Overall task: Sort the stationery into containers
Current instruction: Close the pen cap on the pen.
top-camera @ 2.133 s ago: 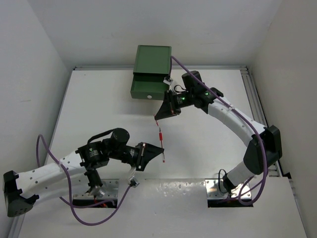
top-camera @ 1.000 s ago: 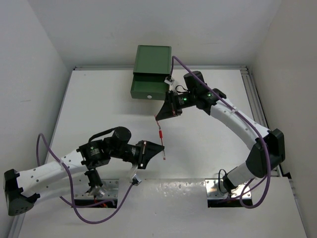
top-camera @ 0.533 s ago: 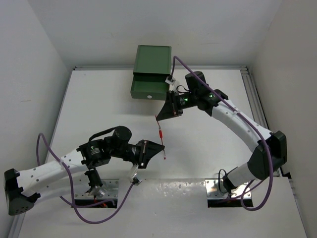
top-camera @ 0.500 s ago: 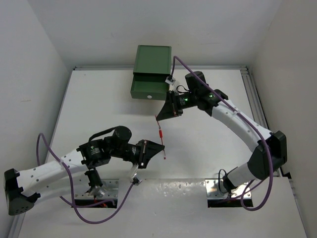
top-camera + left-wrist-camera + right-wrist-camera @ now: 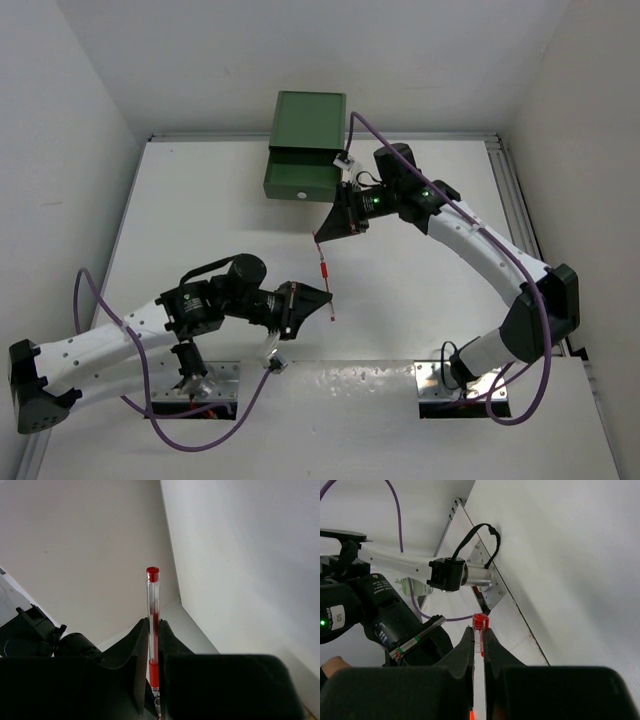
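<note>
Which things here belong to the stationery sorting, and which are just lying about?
Part of the job:
- red pen, held up between the two arms
- green drawer, pulled open
- green cabinet

Not part of it:
- purple cables
- metal base plates

Both arms reach inward, left hand [image 5: 325,304] and right hand [image 5: 318,238] facing, fingers clamped.

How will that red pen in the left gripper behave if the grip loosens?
The red pen looks stiff: it stands straight out of the left gripper, with its other end held in the right one. Its thin clear barrel suggests it is light. Being round and smooth, it could slip or roll if released.
</note>
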You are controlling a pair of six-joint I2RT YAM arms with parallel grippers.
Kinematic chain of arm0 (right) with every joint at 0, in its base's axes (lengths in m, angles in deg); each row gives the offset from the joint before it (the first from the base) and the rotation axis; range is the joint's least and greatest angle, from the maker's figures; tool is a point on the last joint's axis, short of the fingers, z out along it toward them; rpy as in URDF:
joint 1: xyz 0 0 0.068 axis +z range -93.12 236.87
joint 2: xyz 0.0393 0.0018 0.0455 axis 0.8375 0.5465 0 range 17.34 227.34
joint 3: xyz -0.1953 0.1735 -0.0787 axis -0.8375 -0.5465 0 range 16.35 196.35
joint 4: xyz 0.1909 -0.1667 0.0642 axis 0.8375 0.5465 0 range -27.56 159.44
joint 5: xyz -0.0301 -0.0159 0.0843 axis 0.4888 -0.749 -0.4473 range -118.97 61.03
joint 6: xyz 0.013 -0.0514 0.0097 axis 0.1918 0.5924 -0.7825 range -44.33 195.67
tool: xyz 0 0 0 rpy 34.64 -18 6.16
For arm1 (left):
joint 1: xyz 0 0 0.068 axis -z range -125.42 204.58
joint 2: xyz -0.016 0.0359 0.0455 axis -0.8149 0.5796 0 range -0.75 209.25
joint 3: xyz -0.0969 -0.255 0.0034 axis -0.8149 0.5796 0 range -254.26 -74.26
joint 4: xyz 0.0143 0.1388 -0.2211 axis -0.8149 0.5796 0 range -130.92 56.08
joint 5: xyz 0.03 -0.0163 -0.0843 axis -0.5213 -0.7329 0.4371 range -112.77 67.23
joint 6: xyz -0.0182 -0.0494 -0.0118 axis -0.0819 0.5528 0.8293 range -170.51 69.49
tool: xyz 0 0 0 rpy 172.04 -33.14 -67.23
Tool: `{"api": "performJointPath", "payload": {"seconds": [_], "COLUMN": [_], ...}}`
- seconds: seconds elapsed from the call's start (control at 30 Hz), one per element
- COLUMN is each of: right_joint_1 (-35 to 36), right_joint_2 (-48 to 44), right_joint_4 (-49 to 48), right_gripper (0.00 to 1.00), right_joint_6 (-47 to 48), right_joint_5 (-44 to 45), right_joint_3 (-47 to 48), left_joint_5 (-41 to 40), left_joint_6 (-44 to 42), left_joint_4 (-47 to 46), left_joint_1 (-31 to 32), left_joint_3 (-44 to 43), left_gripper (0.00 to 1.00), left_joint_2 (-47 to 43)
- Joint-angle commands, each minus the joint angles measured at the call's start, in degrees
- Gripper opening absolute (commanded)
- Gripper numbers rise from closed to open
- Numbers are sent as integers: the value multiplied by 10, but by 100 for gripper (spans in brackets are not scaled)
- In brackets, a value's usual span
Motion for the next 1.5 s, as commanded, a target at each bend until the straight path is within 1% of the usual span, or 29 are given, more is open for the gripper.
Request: {"api": "performJointPath", "payload": {"seconds": [0.0,0.3,0.6,0.77,0.9,1.17,1.27,1.37,1.47], "right_joint_1": [1,2,2,5,12,34,37,37,39], "right_joint_2": [-21,-27,-32,-36,-39,-54,-59,-64,-66], "right_joint_4": [-25,-24,-11,-7,-1,48,62,63,65], "right_gripper": [0,0,0,0,0,0,0,0,0], "right_joint_6": [-6,-4,7,13,28,100,116,118,120], "right_joint_5": [-13,-20,-23,-26,-27,-23,-20,-18,-18], "right_joint_3": [1,-4,-10,-18,-17,-15,-18,-22,-24], "left_joint_5": [6,0,-6,-9,-9,-22,-37,-58,-80], "left_joint_6": [6,11,34,31,28,14,9,1,-27], "left_joint_4": [-4,-7,-25,-29,-29,-28,-40,-74,-117], "left_joint_1": [3,3,-2,-3,-8,-25,-31,-31,-31], "left_joint_3": [-21,-21,-24,-24,-24,-23,-19,-3,22], "left_gripper": [0,0,0,0,0,0,0,0,0], "left_joint_2": [-1,0,8,10,13,19,22,21,16]}}
